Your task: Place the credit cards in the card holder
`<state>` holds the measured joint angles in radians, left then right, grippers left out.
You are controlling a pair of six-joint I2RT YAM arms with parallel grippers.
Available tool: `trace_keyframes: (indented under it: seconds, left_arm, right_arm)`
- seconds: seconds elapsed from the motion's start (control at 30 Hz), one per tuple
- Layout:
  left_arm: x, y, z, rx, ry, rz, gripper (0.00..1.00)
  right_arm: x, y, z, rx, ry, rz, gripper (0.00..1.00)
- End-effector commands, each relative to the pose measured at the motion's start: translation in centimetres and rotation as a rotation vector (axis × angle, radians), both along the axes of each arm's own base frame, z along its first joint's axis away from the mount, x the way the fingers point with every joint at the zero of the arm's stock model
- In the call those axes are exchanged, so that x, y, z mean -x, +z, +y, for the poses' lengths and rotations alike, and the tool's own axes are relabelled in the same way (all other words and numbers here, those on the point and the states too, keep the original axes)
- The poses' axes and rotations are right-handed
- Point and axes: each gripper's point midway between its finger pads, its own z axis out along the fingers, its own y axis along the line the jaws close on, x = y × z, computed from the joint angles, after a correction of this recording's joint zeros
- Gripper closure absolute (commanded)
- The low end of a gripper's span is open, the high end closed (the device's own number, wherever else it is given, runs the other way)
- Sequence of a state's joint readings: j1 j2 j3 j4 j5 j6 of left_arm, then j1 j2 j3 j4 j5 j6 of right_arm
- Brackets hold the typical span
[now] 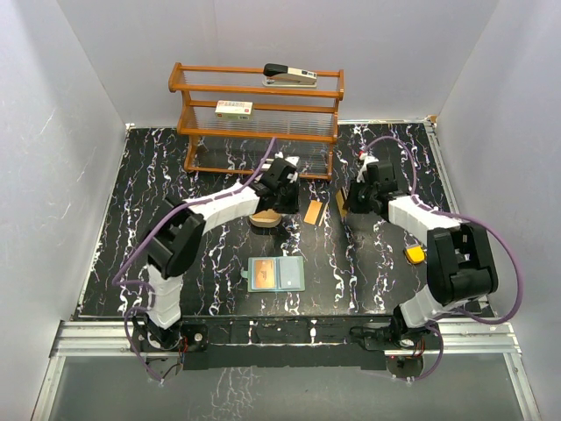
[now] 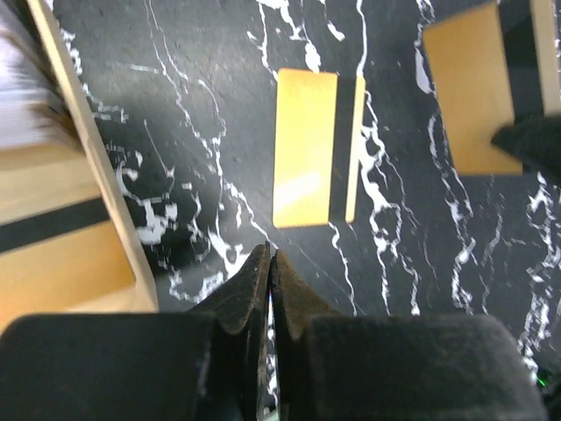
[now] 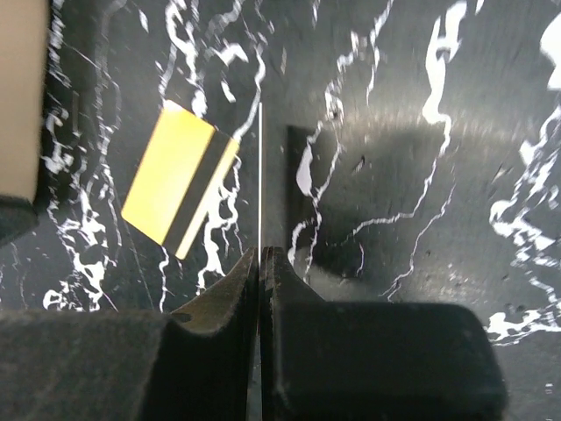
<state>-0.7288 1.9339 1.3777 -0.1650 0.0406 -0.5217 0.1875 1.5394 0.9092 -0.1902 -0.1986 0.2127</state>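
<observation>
The wedge-shaped black right fingers (image 3: 223, 303) are pinching shut on a thin card (image 3: 260, 175) that is showing edge-on above the glossy black marbled desk (image 1: 158, 167). The left fingers (image 2: 237, 303) are pressing tightly together, with nothing sticking out past their tips. A flat rectangular gold-orange card (image 2: 304, 147) is lying just ahead of them. The card holder (image 1: 276, 274) is lying open flat nearer the arm bases, well apart from both.

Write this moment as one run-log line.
left pincer: shut | right pincer: shut on thin card | gold card: flat on table | card holder: open
</observation>
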Motion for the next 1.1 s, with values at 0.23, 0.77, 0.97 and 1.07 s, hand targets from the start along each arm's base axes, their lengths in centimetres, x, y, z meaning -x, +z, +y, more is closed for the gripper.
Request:
trace_keyframes:
  seconds: [0.23,0.77,0.97,1.07]
  left_arm:
    - [-2.3,-4.4,-0.7,-0.124,-0.012,0.004,1.00]
    - [-0.7,-8.4,-0.6,-0.169,-0.032,0.076,1.00]
    - [0.0,-9.2,-0.1,-0.192,-0.033,0.092,1.00]
    - [0.1,-9.5,0.2,-0.205,-0.032,0.094,1.00]
  right_arm:
    - [2.1,-6.0,1.4,-0.183,-0.045,0.228,1.00]
    - [4.9,-7.6,3.6,-0.336,-0.023,0.323,1.00]
    - [5.8,-7.2,4.6,-0.395,0.033,0.342,1.00]
    - [6.3,-6.8,5.2,-0.429,0.080,0.351,1.00]
